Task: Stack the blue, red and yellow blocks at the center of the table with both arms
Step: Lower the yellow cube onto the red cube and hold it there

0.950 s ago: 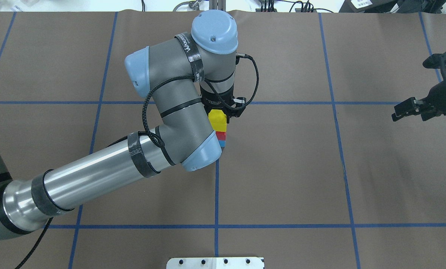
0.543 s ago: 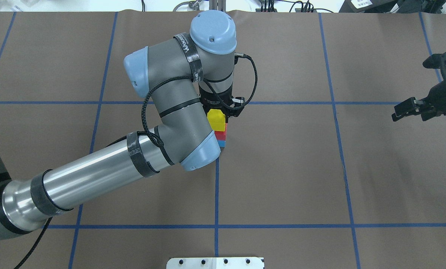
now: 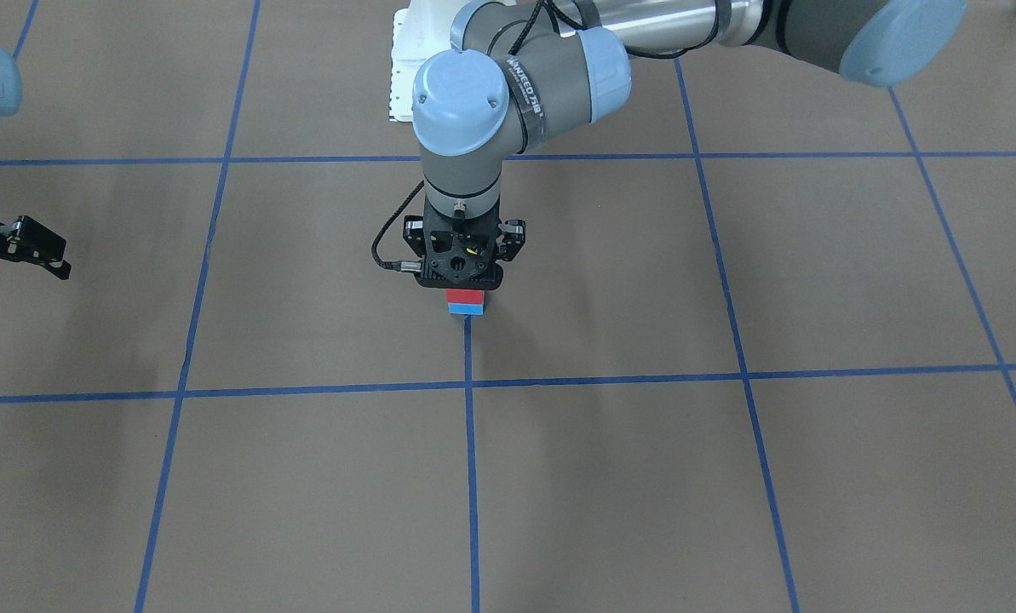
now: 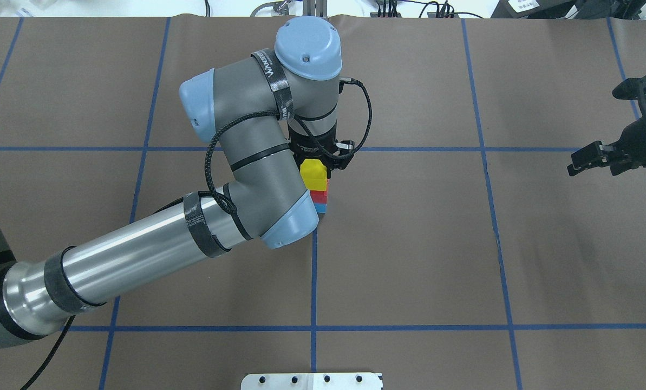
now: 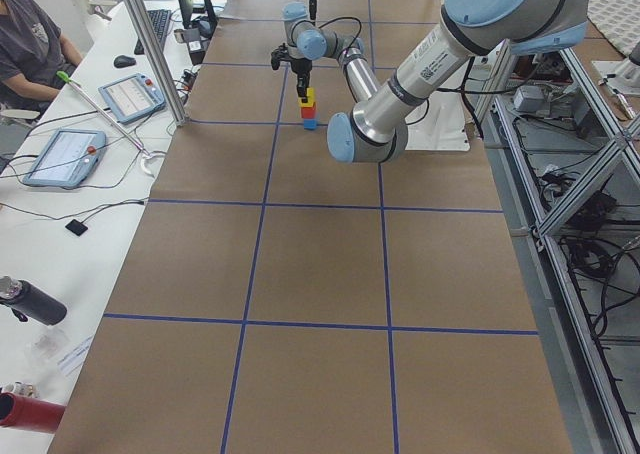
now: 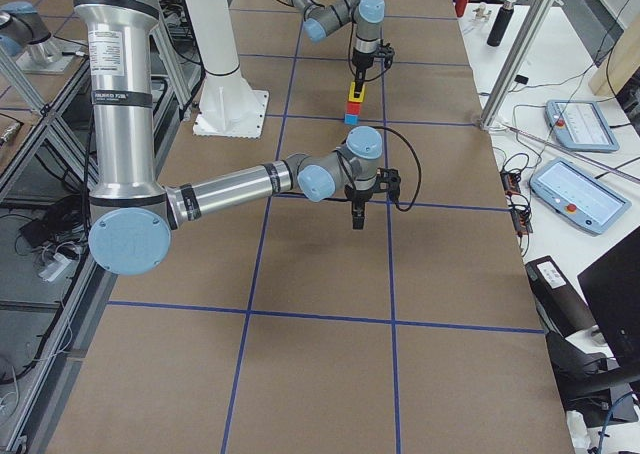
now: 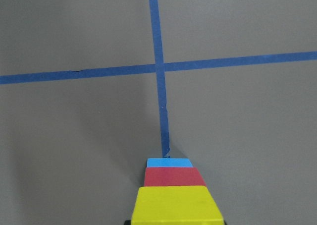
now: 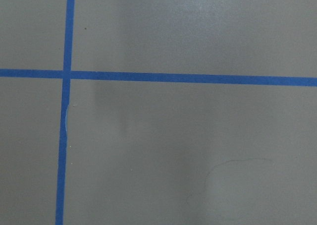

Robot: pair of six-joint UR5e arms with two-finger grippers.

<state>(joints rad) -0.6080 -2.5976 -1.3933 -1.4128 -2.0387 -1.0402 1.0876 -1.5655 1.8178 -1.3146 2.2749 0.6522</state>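
A stack stands at the table's center on a blue tape line: blue block [image 4: 323,208] at the bottom, red block [image 4: 319,195] in the middle, yellow block [image 4: 313,173] on top. It also shows in the left wrist view, with yellow [image 7: 177,205] over red [image 7: 174,176] over blue [image 7: 169,162]. My left gripper [image 4: 317,162] points straight down over the stack and is shut on the yellow block. In the front view the gripper [image 3: 463,271] hides the yellow block. My right gripper [image 4: 599,127] is open and empty, far off at the table's right side.
The brown table cover [image 4: 409,244] carries a grid of blue tape lines. A white mounting plate [image 4: 312,381] sits at the near edge. The left arm's elbow and forearm [image 4: 138,254] hang over the table's left half. The right wrist view holds only cover and tape.
The left arm's wrist has edged slightly to the left over the stack. The stack and the right arm have not moved.
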